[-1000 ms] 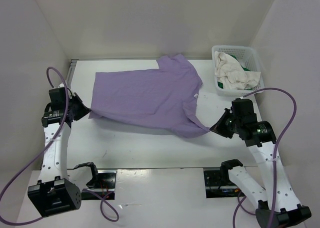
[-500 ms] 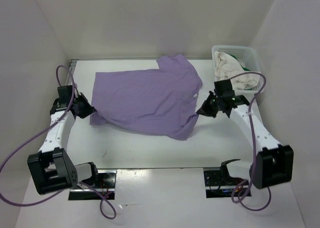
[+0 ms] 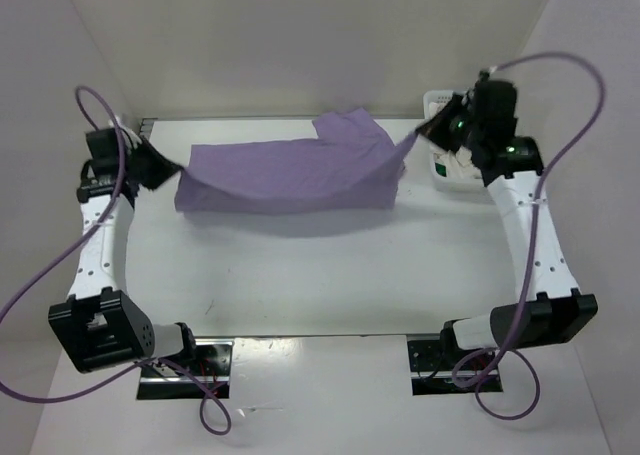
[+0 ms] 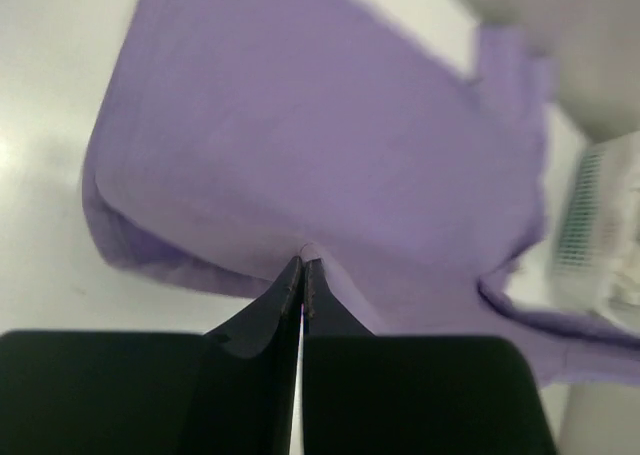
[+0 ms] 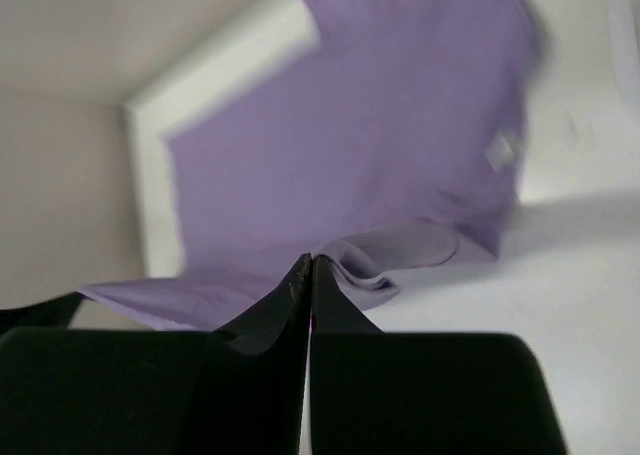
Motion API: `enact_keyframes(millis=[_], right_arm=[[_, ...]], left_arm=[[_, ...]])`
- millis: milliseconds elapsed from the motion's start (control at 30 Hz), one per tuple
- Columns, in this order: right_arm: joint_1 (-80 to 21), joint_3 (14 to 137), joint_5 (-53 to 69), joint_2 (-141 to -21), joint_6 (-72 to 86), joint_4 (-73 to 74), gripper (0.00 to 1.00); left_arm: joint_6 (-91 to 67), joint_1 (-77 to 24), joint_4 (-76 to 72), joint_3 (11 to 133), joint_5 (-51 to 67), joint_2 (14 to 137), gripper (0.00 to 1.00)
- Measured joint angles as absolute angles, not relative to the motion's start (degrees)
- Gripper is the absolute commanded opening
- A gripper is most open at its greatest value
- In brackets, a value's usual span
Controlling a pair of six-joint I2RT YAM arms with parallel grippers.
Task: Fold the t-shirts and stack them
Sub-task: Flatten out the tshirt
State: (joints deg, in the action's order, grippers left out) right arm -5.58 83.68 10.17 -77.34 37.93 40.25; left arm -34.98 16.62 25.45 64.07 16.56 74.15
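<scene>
Two closed pinches are seen: the left gripper is clamped on the left corner of the lavender t-shirt and the right gripper on its right corner. The cloth is stretched between them with its long axis running left to right, and its far part lies on the table. Compared with a second ago, both held corners have been carried from the near side toward the far edge, so the shirt is being doubled. The basket is now partly hidden by the right arm.
</scene>
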Motion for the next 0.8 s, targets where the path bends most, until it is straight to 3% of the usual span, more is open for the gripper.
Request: enact_keyframes(millis=[200,400,567,800], right_arm=[[-9.6,120.1,4.3,-77.4,34.3,40.5,0.0],[-11.0,137.8,-2.3,-73.5,31.7,41.9,0.0],[-11.1,148.5,-5.5,-72.6,30.2,41.5,0.0],[-11.1,147.4,-6.7,-77.7,27.6,38.3,0.0]], left_arm=[[-36.5,15.9,26.6,94.2,19.0,74.3,0.0],[-37.6,15.9,26.9,114.2,19.8,71.8,0.0],[-37.7,15.9,27.2,119.4,19.8,71.4,0.0],[-37.6,15.6,27.5,114.1,19.6,73.1,0.0]])
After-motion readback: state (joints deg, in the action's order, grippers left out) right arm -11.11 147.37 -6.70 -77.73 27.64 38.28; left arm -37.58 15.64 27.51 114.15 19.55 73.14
